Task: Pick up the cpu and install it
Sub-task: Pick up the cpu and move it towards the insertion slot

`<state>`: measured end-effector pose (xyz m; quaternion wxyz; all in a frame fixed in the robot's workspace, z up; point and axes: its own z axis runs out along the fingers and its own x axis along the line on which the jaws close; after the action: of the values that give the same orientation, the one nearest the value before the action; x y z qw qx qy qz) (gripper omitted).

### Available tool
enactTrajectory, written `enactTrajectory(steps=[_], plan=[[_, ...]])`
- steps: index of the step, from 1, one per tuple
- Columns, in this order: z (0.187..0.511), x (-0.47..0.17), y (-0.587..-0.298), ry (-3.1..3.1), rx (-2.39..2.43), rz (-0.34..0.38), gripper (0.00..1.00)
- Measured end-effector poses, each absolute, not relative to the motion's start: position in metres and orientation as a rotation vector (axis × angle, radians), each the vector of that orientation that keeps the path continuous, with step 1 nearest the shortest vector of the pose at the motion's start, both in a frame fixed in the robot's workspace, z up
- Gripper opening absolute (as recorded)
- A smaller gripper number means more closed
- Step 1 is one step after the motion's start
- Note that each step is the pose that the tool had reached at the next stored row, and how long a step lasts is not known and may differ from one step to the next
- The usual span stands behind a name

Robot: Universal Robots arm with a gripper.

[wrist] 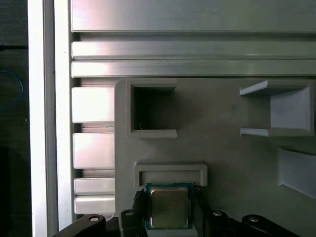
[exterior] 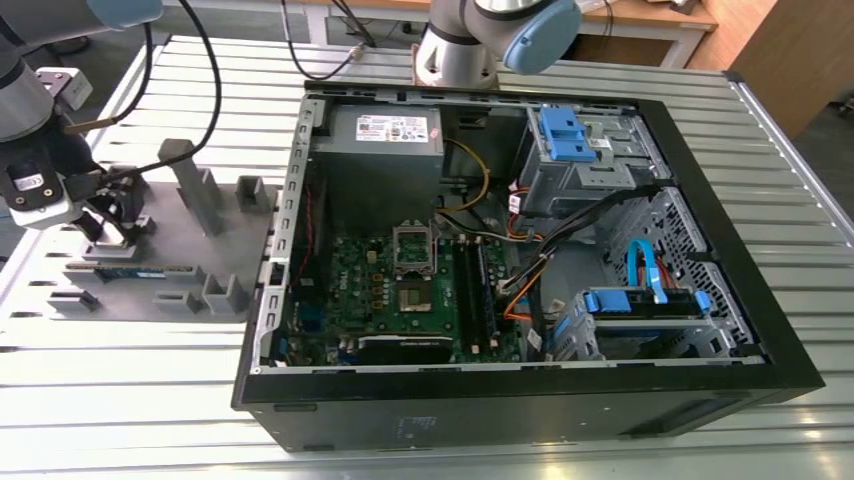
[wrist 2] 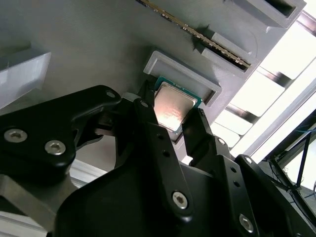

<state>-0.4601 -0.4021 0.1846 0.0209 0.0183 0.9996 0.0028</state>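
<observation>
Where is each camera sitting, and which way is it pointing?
Exterior view: raised, off the arm, looking down on the open computer case, with the grey tray and the tool at the exterior view's left; the arm shows.
First wrist view: at the wrist, facing straight down onto the tray; the tool's fingers show.
Second wrist view: at the wrist, looking slantwise along the tool's black body.
Both wrist views share the cpu, gripped by the tool at the tray.

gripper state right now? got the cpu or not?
Gripper: closed on the cpu, fingers against two opposite edges, at the grey tray; whether it is lifted cannot be told.
</observation>
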Motion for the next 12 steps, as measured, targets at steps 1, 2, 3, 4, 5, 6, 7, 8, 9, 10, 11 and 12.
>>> enactTrajectory(steps=[1, 2, 3, 4, 5, 6, 7, 8, 9, 10, 11, 12], plan=[[0.1845, -0.4601, -0.4021, 3.099, 0.057, 0.009, 0.47], [0.1842, -0.4601, -0.4021, 3.099, 0.057, 0.009, 0.47], [0.1836, -0.46, -0.402, 3.099, 0.057, 0.009, 0.47], [0.1831, -0.46, -0.402, 3.099, 0.057, 0.009, 0.47], [0.1829, -0.4601, -0.402, 3.099, 0.057, 0.009, 0.47], [0.1829, -0.4601, -0.4021, 3.099, 0.057, 0.009, 0.47], [0.1828, -0.4601, -0.402, 3.099, 0.057, 0.009, 0.47], [0.1829, -0.4601, -0.4021, 3.099, 0.057, 0.009, 0.47], [0.1828, -0.4601, -0.402, 3.099, 0.057, 0.009, 0.47], [0.1827, -0.46, -0.402, 3.099, 0.057, 0.009, 0.47], [0.1827, -0.46, -0.402, 3.099, 0.057, 0.009, 0.47], [0.1827, -0.46, -0.402, 3.099, 0.057, 0.009, 0.48]])
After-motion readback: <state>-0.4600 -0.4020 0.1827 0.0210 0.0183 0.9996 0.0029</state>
